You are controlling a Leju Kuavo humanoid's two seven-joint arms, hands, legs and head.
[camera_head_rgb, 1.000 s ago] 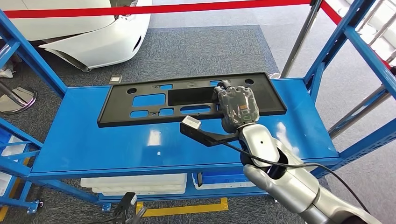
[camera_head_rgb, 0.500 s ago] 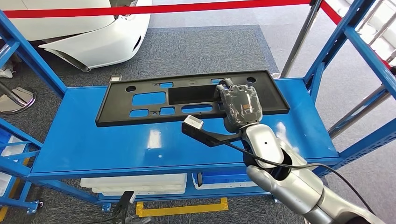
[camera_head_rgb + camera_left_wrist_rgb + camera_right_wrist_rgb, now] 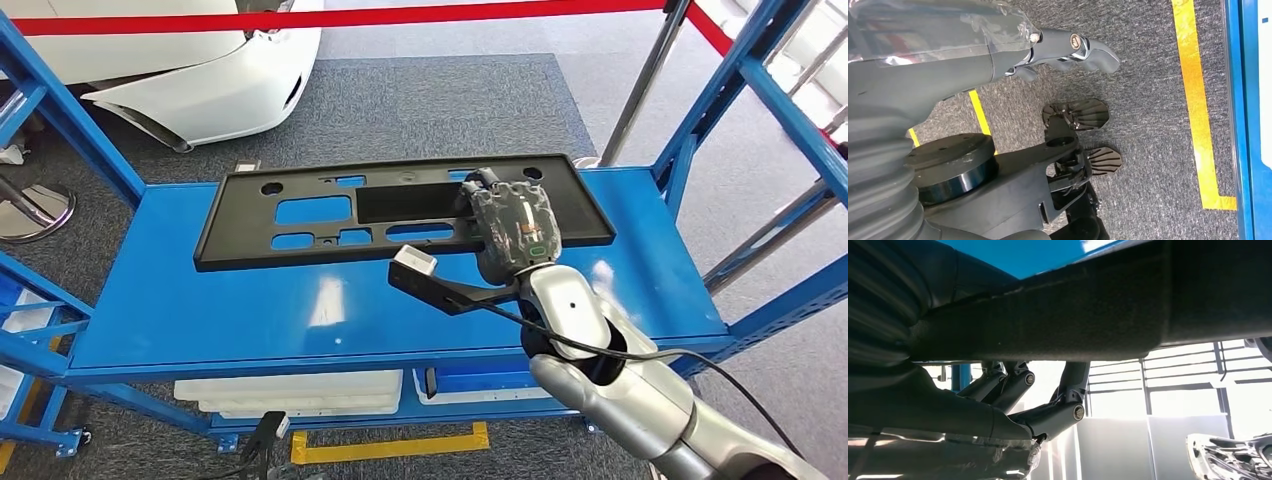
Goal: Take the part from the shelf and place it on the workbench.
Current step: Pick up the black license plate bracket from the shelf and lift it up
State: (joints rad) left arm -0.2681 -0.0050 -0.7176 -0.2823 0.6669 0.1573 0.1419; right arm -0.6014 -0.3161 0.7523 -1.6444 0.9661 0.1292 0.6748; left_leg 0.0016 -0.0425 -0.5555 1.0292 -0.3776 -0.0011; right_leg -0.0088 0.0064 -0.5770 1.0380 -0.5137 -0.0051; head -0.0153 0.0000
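The part (image 3: 240, 230) is a long black plastic panel with several cut-outs, lying along the far half of the blue shelf (image 3: 250, 310). My right hand (image 3: 512, 225) grips the panel right of its middle, fingers hooked over it from the near edge. In the right wrist view the panel's dark edge (image 3: 1098, 305) runs across the frame with my fingers (image 3: 1048, 415) reaching up against it. My left hand (image 3: 1068, 47) hangs over the grey carpet, open and holding nothing.
Blue shelf posts (image 3: 720, 90) rise at both ends of the shelf. A white car bumper (image 3: 200, 90), red barrier tape (image 3: 400, 17) and a metal stanchion (image 3: 645, 80) lie beyond it. White bins (image 3: 290, 392) sit on the level below. Yellow tape (image 3: 1198, 100) marks the carpet.
The panel has barely shifted along the shelf with my right hand gripping it; its left end now sits only slightly farther left. The hand itself barely moved.
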